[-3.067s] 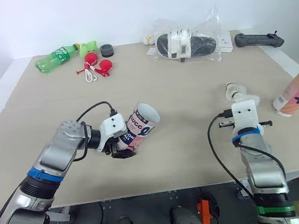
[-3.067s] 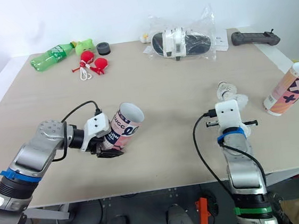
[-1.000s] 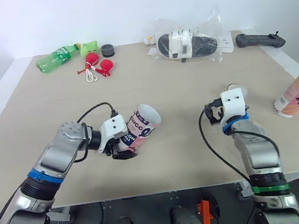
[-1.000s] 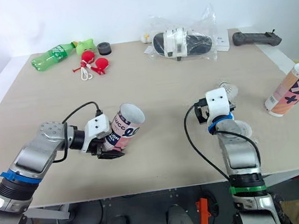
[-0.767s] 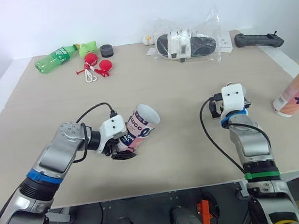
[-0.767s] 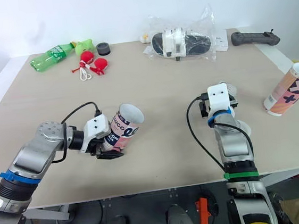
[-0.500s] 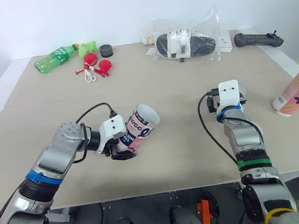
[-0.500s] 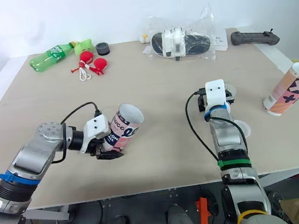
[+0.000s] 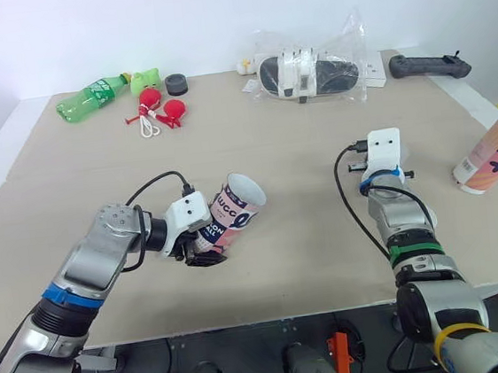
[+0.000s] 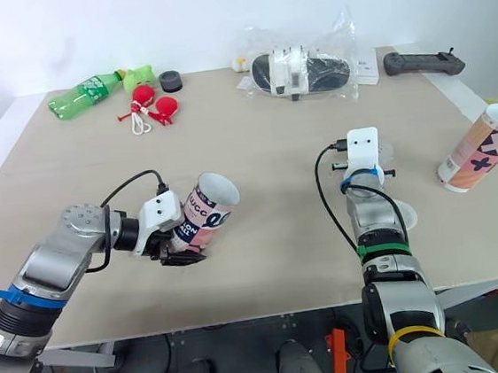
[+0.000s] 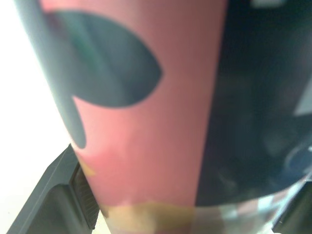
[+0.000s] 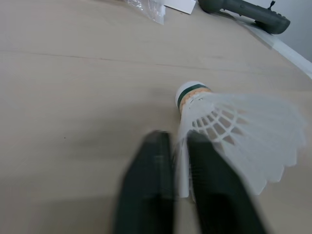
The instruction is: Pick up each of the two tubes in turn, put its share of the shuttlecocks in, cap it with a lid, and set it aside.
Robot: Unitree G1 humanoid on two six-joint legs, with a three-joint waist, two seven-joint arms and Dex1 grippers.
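The left gripper (image 9: 201, 252) has its jaws closed round the lower end of a pink and navy tube (image 9: 238, 205). It holds the tube just above the counter (image 9: 295, 119) at near left, tilted, with the open mouth pointing right and away. What shows of the inside looks bare, and the tube has no lid.

The right gripper (image 12: 178, 146) is at near right, well apart from that tube. Its jaws are almost together and pinch the edge of the feather skirt of a white shuttlecock (image 12: 234, 126). The cork end points away, and the shuttlecock is low over the counter.

A second tube (image 9: 493, 150), pink with dark crosses, stands upright at the far right edge, set aside. Whether its end is capped cannot be told. A pale round thing (image 10: 405, 215) beside the right arm may be a lid.

By my reading the task is at a late stage. The first tube is in hand and a shuttlecock is gripped, and another has most likely been loaded already. The loading of this shuttlecock, the capping of this tube and its setting aside remain.
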